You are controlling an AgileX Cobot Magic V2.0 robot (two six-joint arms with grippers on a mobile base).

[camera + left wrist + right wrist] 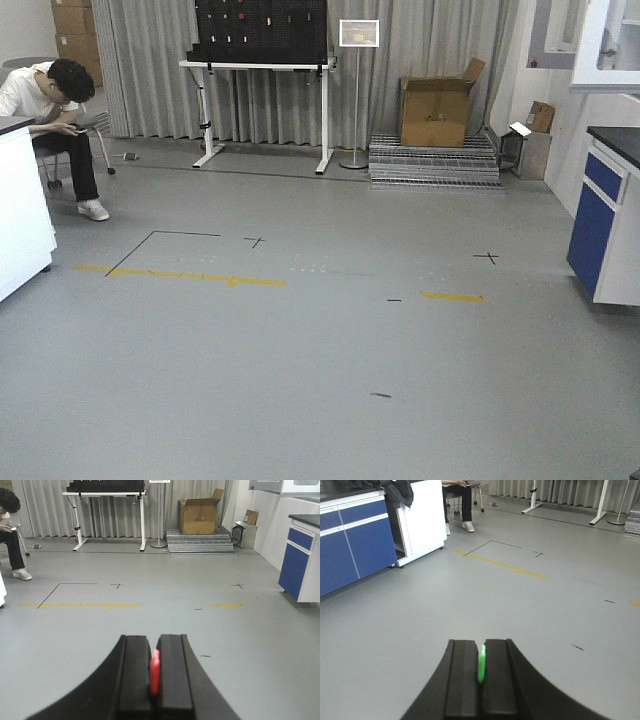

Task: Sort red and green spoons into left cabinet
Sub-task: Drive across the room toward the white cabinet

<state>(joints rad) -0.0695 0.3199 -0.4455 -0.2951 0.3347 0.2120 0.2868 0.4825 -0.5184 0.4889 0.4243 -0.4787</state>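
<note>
- As the front-facing view looks across the floor (320,350), a seated person (52,105) hunches at left and a blue cabinet (598,228) is cut off at right.
- Left wrist view: left claw (153,645) clenched on the red spoon (155,675), only a sliver showing between its black pads (134,677).
- Right wrist view: right claw (481,647) clamps the green spoon (481,664), likewise mostly hidden.

red spoon (155,672), green spoon (481,662), grey floor (300,400)

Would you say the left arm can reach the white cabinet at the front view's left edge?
Probably not: the left tool, shut on the red spoon, faces open floor, and the white cabinet stands well off to the side.
</note>
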